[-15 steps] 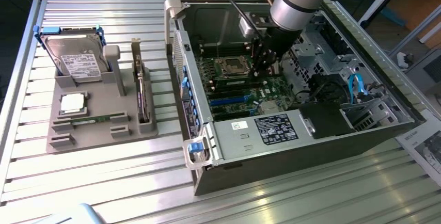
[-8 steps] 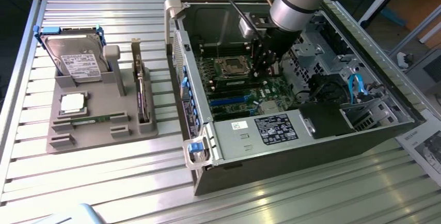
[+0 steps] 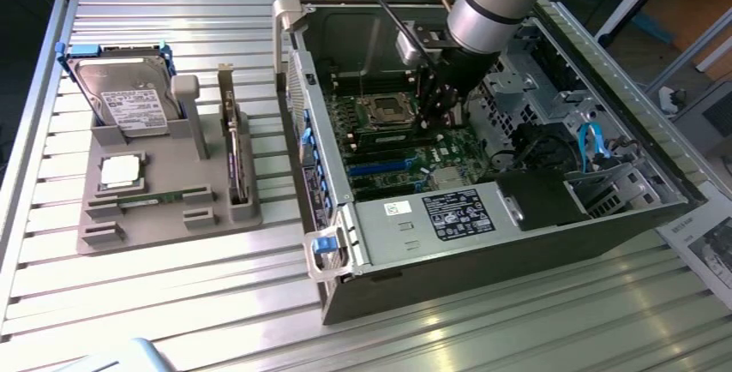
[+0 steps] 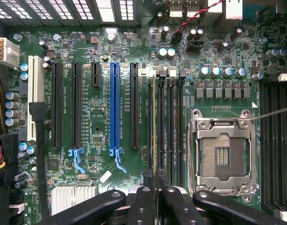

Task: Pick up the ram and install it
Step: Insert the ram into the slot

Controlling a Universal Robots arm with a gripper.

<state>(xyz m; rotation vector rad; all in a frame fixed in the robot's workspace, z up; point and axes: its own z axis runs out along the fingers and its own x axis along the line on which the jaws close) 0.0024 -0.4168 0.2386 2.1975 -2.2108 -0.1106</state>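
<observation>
Now gripper (image 4: 156, 176) clenched on the ram (image 4: 154, 126), edge-on between the jaws. Likely light, stiff, fragile; grip long edges mid-length.

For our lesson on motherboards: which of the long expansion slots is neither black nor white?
The blue expansion slot, whose whole body is blue. The slots flanking it are black slots, and one white slot sits beside the outermost black one.

Small printed text on the motherboard and the hard drive's label.

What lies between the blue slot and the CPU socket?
In the wrist view, a black slot, then the memory slots, lie between blue slot and CPU socket.
</observation>
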